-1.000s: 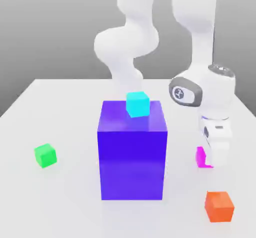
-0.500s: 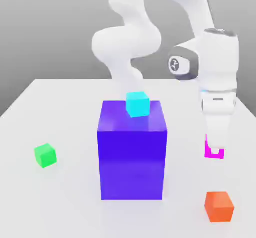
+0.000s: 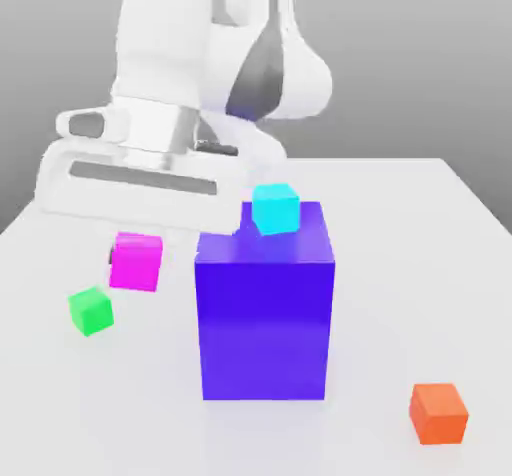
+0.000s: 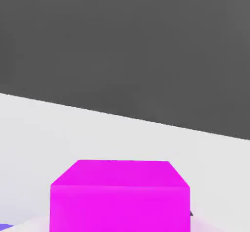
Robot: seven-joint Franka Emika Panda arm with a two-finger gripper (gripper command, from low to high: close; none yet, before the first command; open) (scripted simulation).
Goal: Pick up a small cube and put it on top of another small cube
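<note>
The glossy magenta cube (image 3: 136, 261) hangs left of center, clamped in the closed gripper (image 3: 128, 254), above and right of the matte green cube (image 3: 91, 311). The hand view shows its flat top (image 4: 119, 174) close up.

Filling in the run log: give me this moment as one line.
phase: carry | end effector: shut on magenta cube | cube: airborne, above green cube | stack: not yet placed
</note>
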